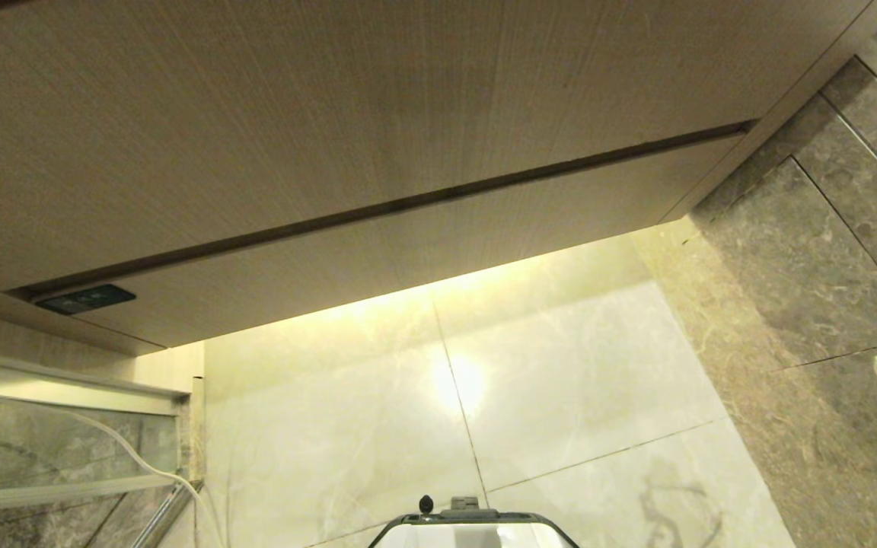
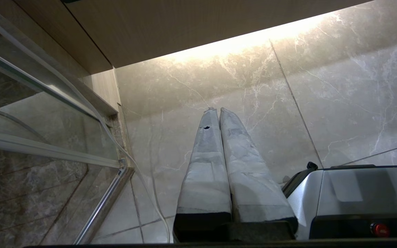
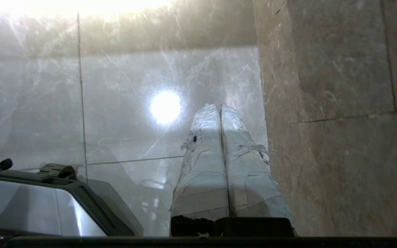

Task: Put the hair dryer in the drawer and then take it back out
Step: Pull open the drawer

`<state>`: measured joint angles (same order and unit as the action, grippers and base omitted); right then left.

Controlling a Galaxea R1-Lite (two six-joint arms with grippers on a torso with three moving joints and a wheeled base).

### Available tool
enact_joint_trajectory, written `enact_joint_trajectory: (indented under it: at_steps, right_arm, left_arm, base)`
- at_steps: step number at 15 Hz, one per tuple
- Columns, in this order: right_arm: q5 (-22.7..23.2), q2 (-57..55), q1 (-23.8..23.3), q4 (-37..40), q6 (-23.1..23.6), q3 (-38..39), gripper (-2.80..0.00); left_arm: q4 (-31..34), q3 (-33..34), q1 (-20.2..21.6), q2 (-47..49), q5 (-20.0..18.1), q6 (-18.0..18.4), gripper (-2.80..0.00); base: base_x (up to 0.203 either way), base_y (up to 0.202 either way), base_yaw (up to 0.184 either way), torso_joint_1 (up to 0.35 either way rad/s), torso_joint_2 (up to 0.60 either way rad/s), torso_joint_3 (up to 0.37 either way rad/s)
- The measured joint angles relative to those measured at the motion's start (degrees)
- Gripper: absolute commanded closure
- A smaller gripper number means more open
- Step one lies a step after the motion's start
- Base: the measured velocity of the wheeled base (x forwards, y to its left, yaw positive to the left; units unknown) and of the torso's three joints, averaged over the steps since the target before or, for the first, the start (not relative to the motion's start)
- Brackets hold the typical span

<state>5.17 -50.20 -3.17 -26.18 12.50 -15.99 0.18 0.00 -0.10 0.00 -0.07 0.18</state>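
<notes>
Below the drawer: both grippers pressed shut, empty, over floor.
Risk: hair dryer unseen; closed right gripper and left gripper cannot grasp the handleless front.

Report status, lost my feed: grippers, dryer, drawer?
Left gripper shut, empty. Right gripper shut, empty, over floor. Drawer closed. Dryer not in view.

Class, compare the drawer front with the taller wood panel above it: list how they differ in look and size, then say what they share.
The drawer front is a narrow band; the panel above is much taller. The drawer carries a small dark label at its left corner; the panel shows none. Both are light wood-grain, flat, handleless and shut, parted by a thin dark gap.
</notes>
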Motion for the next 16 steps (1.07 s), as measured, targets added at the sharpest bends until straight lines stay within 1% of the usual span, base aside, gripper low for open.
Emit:
enact_joint_trajectory:
  at_steps: [2,4,5,8,9,11,16]
  right_arm:
    - [-0.40,12.14,0.96,0.78,-0.88,7.45,0.00]
    - [-2.09,22.81,3.35,2.33,-1.69,12.78,0.00]
    - [-2.67,27.90,4.57,4.11,-2.07,14.43,0.00]
    - [-3.36,42.26,7.56,12.48,-3.34,15.79,0.00]
    - [-3.44,44.87,8.69,15.17,-3.83,15.83,0.00]
    - [-3.76,48.06,10.70,16.35,-4.80,15.89,0.00]
    - [-3.60,50.23,11.32,16.49,-5.42,15.99,0.00]
  left_arm:
    - [-0.02,0.00,0.00,0.00,0.00,0.00,0.00]
    - [-0.05,0.00,0.00,0.00,-0.01,-0.01,0.00]
    - [-0.02,0.00,0.00,0.00,-0.02,0.00,0.00]
    - [0.02,0.00,0.00,0.00,0.05,0.00,0.00]
    - [0.00,0.00,0.00,0.00,0.07,0.06,0.00]
    - [0.00,0.00,0.00,0.00,0.00,0.00,0.00]
    - [0.01,0.00,0.00,0.00,0.00,-0.01,0.00]
  base:
    - [0.000,0.000,0.000,0.000,0.00,0.000]
    - [0.000,0.000,0.000,0.000,0.00,0.000]
    - [0.000,0.000,0.000,0.000,0.00,0.000]
    - [0.000,0.000,0.000,0.000,0.00,0.000]
    - [0.000,0.000,0.000,0.000,0.00,0.000]
    - [0.000,0.000,0.000,0.000,0.00,0.000]
    - [0.000,0.000,0.000,0.000,0.00,0.000]
